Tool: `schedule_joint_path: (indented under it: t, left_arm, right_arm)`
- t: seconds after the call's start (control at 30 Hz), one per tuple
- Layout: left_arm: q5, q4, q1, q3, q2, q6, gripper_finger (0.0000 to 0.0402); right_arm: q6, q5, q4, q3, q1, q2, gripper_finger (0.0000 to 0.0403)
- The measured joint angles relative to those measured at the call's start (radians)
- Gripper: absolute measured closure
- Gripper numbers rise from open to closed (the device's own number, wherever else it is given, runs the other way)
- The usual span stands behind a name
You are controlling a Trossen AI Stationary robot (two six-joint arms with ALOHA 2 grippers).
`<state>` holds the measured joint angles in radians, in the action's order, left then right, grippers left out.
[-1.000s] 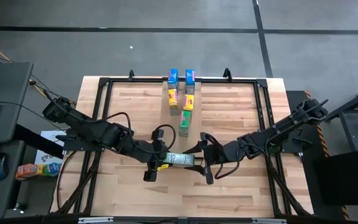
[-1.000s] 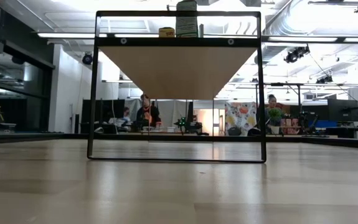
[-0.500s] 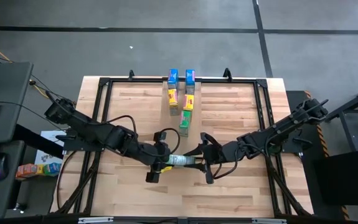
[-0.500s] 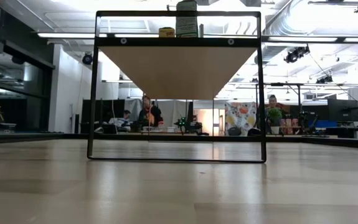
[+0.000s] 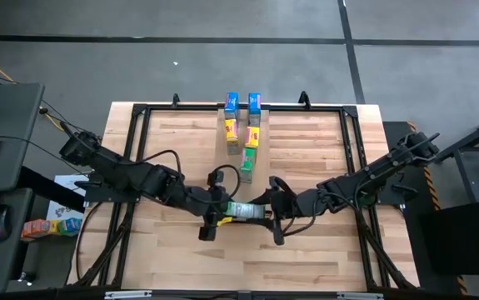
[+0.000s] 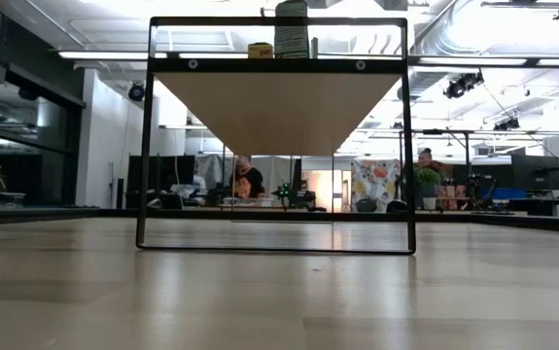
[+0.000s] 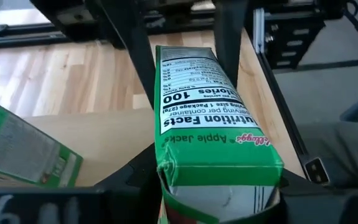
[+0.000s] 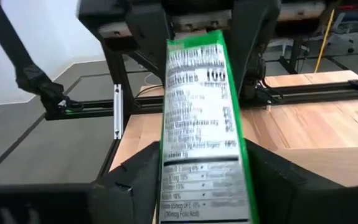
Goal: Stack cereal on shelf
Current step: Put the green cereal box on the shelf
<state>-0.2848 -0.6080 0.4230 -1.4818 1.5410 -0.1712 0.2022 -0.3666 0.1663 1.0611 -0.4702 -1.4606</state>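
A green cereal box (image 5: 245,211) lies level between my two grippers above the table's middle. My left gripper (image 5: 219,215) is shut on its left end, my right gripper (image 5: 266,213) still half open around its right end. The shelf (image 6: 279,102) is a pale board raised in a black frame. On it stand two blue boxes (image 5: 232,102), two yellow boxes (image 5: 232,129) and another green box (image 5: 245,167), which also shows in the left wrist view (image 7: 23,149). The low view shows neither gripper. My left gripper pinches the green box's left end (image 7: 219,171) between its two fingers, which come level from the table's left and lie along the box. The box is lifted clear and level. My right gripper has the box's right end (image 8: 203,193) between its two fingers, level from the table's right, along the box.
A separate black frame (image 5: 139,125) runs around the work area, with uprights (image 6: 146,136) at both sides. Items lie on a side stand (image 5: 47,225) left of the table. People sit in the room beyond the table (image 6: 250,180).
My left gripper has gone toward the table's right edge with the green box, kept level. The box's right end has gone farther in between my right gripper's fingers. My right arm has stayed about where it was.
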Motion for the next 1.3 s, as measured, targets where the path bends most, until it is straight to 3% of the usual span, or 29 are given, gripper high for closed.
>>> schedule_joint_path:
  t: [0.2, 0.37, 0.5, 0.83, 1.3]
  left_arm:
    - [-0.025, 0.006, -0.002, 0.0, 0.0, 0.0, 0.0259]
    - [-0.019, 0.004, -0.004, 0.0, 0.0, 0.0, 0.0259]
    - [-0.015, 0.005, -0.003, 0.0, 0.0, 0.017, 0.0259]
    - [-0.016, 0.009, -0.003, 0.0, -0.001, 0.043, 0.0258]
    - [-0.007, -0.135, 0.005, -0.131, -0.029, 0.045, 0.0258]
  right_arm:
    - [-0.018, -0.052, -0.005, 0.0, -0.001, -0.001, 0.0154]
    - [-0.045, -0.036, -0.006, 0.0, -0.001, -0.001, 0.0144]
    - [-0.042, -0.042, -0.005, 0.0, -0.001, -0.001, 0.017]
    - [-0.041, -0.038, -0.007, 0.0, -0.001, -0.001, 0.029]
    - [-0.049, -0.042, -0.165, 0.0, -0.002, 0.104, 0.0296]
